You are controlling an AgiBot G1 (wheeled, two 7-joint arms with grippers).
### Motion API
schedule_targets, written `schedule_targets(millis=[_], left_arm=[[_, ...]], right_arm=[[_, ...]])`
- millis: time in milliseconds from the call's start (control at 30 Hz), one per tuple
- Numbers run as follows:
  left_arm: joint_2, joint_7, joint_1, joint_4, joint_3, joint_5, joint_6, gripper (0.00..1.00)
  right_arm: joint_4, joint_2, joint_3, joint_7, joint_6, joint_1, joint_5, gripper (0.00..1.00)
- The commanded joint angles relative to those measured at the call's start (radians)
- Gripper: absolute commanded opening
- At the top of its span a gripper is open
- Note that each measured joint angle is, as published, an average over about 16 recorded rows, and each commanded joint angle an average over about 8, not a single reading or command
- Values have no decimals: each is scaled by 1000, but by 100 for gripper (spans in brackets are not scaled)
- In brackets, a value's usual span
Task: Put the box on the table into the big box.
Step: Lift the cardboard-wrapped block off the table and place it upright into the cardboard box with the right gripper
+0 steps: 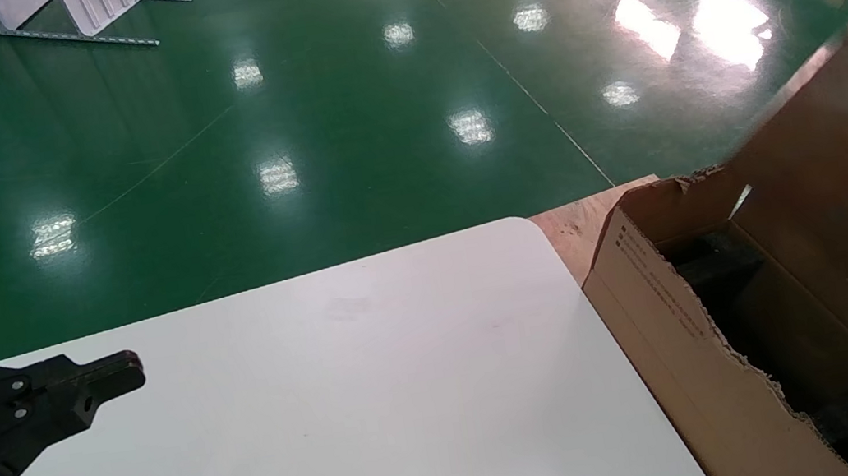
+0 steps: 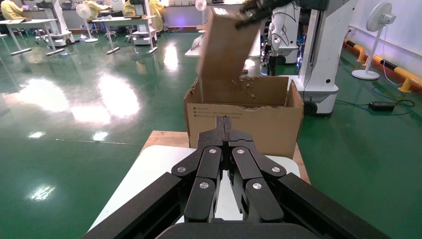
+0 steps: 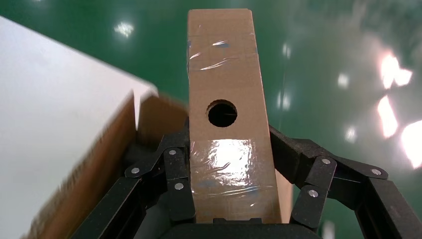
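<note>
The box (image 3: 225, 74), small, brown and taped with a round black hole, stands between the fingers of my right gripper (image 3: 229, 149), which is shut on it. From the left wrist view the box (image 2: 224, 45) hangs tilted above the open big box (image 2: 244, 124). In the head view the box (image 1: 832, 131) is a blur over the big box (image 1: 652, 322), whose torn edges and dark foam (image 1: 714, 264) show. My left gripper (image 1: 129, 371) is shut and empty, high over the near left of the white table (image 1: 332, 409).
A brown wooden board (image 1: 572, 229) lies under the big box beside the table's rounded corner. Shiny green floor surrounds everything. A metal frame (image 1: 69, 14) lies on the floor far left. A white robot stand (image 2: 323, 50) and a fan (image 2: 373, 30) stand beyond the big box.
</note>
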Motion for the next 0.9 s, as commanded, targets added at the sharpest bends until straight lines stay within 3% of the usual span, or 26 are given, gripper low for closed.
schedule_targets(millis=[33,400,900], left_arm=[[0,0,0,0,0,0,0,0],[0,0,0,0,0,0,0,0],[0,0,0,0,0,0,0,0]], right_arm=[[-79,0,-12,-25,1,-18,-9,0],[-304,-89,-25,-80,70,-67,-13,0],[-408,-140,-37,-84,167,-94,-31,0]])
